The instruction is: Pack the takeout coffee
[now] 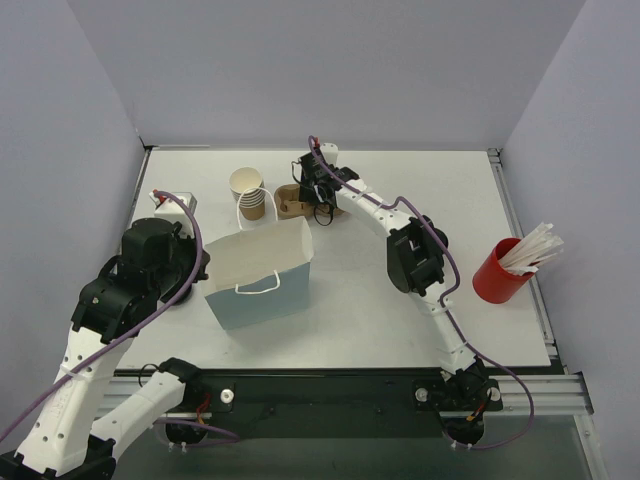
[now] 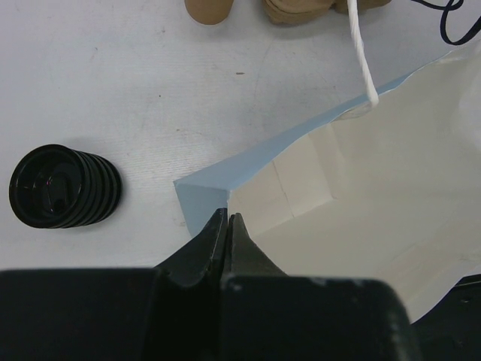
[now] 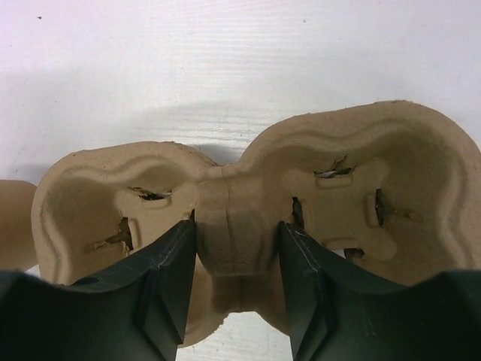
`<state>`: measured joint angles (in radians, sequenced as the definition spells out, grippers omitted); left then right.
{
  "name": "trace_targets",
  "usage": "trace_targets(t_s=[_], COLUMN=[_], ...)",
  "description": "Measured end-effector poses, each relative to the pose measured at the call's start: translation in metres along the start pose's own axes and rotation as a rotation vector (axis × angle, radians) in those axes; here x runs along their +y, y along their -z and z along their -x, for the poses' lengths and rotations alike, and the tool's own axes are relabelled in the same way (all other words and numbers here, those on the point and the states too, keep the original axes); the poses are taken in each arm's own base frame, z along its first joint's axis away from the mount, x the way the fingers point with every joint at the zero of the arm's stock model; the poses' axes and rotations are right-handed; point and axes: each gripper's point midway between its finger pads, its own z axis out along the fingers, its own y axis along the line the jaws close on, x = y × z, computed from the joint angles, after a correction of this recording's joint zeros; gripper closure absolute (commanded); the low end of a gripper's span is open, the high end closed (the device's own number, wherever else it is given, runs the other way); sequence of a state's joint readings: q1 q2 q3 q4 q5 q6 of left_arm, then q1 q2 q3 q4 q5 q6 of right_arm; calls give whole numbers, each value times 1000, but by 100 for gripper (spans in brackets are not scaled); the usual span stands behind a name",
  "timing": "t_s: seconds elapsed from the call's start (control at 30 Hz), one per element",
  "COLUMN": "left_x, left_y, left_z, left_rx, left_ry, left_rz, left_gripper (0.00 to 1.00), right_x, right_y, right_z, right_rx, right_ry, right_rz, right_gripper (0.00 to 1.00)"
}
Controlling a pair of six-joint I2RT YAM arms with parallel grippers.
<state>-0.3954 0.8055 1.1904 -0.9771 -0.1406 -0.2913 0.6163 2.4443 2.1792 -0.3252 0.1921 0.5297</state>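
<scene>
Gripping the pulp tray [image 3: 391, 150] by its bridge [image 3: 237, 203], the paper bag [image 1: 262, 275] waiting lower left of it.
Lowest in the top view, the left gripper [image 2: 228, 218] pinches the one bag's rim, one stack of black lids [image 2: 64, 186] to its left. Higher, the right gripper [image 3: 236, 226] straddles the bridge, jaws narrow against both sides; the one tray's long axis runs across them, two hollows [image 3: 353, 188] empty, no lidded cup showing. One stack of lidless cups [image 1: 250, 195] stands left of it.

left gripper [image 2: 228, 223] clamped on blue bag [image 2: 361, 188] rim | black lid stack [image 2: 64, 186] left
</scene>
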Motion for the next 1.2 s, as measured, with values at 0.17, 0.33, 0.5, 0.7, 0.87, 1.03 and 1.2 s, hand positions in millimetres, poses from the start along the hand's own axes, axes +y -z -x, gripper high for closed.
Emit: trace_targets(t_s=[0.17,0.33,0.5,0.7,0.87,1.03,1.2], left_x=[-1,-2,-2,-3,-4,-4,-4], left_y=[1,0,0,0,-1,-2,-4], left_z=[0,-2,-2,-2,-3,-3,-4], left_rx=[-3,3,4,6,10,17,23], left_ry=[1,1,1,0,0,-1,-2], left_rz=[-6,-12,-15,-18,-22,-22,-21], left_gripper=[100,100,100,100,100,100,100], right_x=[-1,-2,-4,-9,-17,-25,-31], right_y=[0,-1,-1,-3,-6,-5,-3], right_z=[1,4,7,11,15,16,15], right_rx=[-5,-18,-27,-34,-37,-32,-29], right_ry=[19,37,51,58,61,55,51], right_rz=[-4,-6,-8,-13,-22,-28,-35], right_gripper=[60,60,60,67,62,66,55])
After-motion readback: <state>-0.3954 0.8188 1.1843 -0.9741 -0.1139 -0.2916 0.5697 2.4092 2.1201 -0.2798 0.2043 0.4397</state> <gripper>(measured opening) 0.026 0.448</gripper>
